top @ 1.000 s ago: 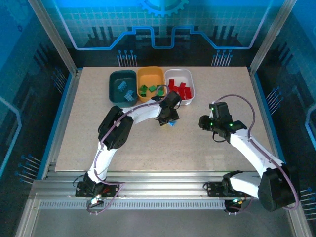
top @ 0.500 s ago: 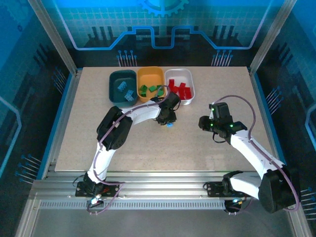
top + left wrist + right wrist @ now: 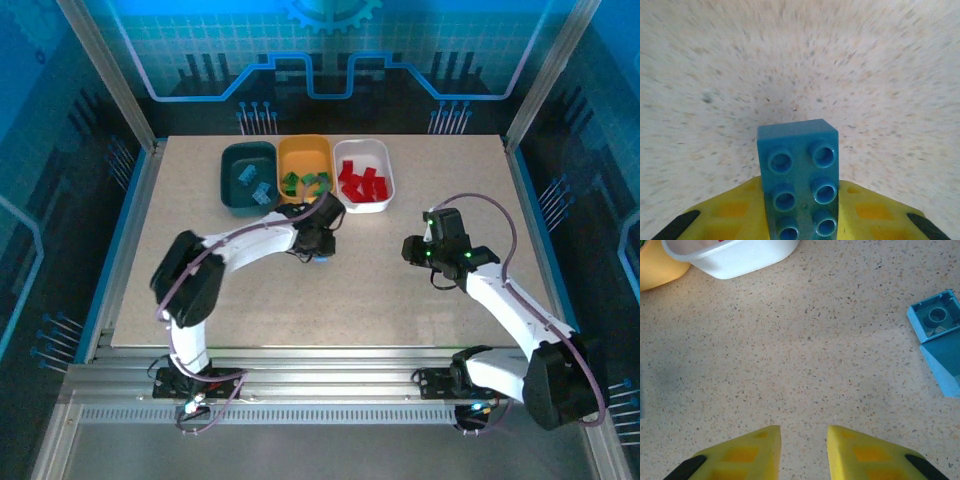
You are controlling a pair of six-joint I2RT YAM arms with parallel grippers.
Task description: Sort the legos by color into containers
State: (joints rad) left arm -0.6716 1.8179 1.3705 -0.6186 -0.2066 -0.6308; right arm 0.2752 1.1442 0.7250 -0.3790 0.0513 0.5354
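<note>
- And here's the left arm [image 3: 250,241]: glossy white tube links, with chunky black joint housings [image 3: 185,287] between them.
- The right arm [image 3: 510,300] has the same build, white shells over black motor drums.
- A thin lilac cable [image 3: 487,196] loops loose along it.
- Small green lights [image 3: 428,252] glow on its black wrist block.
- In close on the right end effector [image 3: 804,432], the fingers [image 3: 742,455] are bright yellow plastic wedges with recessed pockets and black strips [image 3: 687,467] at the outer edges.
- The left end effector [image 3: 799,185] is the matching yellow.

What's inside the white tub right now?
Red bricks, several of them, lie piled together inside the white tub. Anything beneath that pile is covered, so I can't tell what's under it.
</note>
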